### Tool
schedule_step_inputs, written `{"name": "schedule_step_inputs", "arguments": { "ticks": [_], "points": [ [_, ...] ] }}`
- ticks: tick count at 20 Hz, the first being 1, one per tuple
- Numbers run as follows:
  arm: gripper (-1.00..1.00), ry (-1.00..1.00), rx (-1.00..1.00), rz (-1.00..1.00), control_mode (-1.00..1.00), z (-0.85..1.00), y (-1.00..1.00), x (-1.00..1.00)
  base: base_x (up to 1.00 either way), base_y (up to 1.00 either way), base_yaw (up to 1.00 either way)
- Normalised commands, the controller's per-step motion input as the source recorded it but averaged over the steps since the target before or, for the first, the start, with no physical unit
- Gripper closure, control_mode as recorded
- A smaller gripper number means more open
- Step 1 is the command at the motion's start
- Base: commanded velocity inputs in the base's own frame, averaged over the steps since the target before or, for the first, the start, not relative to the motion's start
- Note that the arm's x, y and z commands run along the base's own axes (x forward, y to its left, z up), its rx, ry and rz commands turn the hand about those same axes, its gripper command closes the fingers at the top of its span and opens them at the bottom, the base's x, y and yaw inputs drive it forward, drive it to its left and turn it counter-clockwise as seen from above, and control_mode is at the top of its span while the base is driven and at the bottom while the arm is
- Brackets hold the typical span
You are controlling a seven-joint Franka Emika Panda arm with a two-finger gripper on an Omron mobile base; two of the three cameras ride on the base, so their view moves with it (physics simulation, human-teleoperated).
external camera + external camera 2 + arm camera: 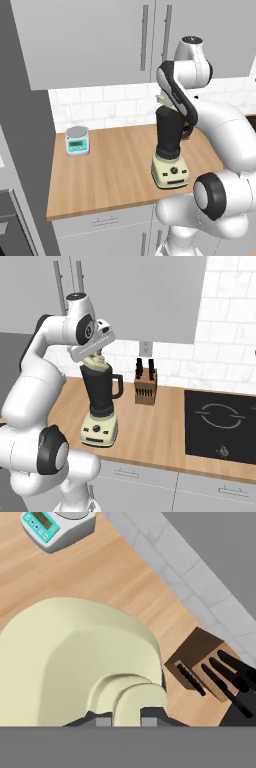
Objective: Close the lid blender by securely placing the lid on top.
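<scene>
Lid, a round pale cream-yellow cap with a raised centre knob, sits at the rim of the tall blender with its dark translucent jar and cream base, pinched at that knob by the 2 dark fingertips of the gripper. The fingers are clenched on the knob, the natural handle for lowering the cap straight down. The lid does not look fully seated; from the right base view it looks tilted over the jar's mouth.

The blender stands on the wooden countertop near its front edge, toward the right end as the left base view has it. The grey-and-teal digital scale sits well apart by the back left corner. The brown wooden knife block stands near the jar's handle side, against the tiled wall. Overhead, the grey wall cupboards hang above the hand, so a retreat is likely freer toward the front edge.
</scene>
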Motion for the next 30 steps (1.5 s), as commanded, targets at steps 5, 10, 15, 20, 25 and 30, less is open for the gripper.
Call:
{"name": "schedule_step_inputs", "arguments": {
  "ticks": [5, 10, 15, 20, 25, 30],
  "points": [
    [1.0, -0.01, -0.01, -0.01, -1.0, 0.01, 0.0, -0.02, 0.0, 0.0, 0.0],
    [1.0, -0.2, -0.03, -0.02, -1.0, 0.01, 0.0, -0.1, 0.0, 0.0, 0.0],
    [1.0, -0.43, -0.09, -0.11, -1.0, 0.05, 0.03, -0.21, 0.0, 0.0, 0.0],
    [1.0, -0.11, -0.12, -0.08, -1.0, 0.0, 0.02, 0.0, 0.0, 0.0, 0.0],
    [1.0, 0.0, -0.09, 0.0, -1.0, 0.0, 0.0, 0.16, 0.0, 0.0, 0.0],
    [1.0, 0.1, -0.11, 0.0, -1.0, -0.05, 0.0, 0.05, 0.0, 0.0, 0.0]
  ]
}}
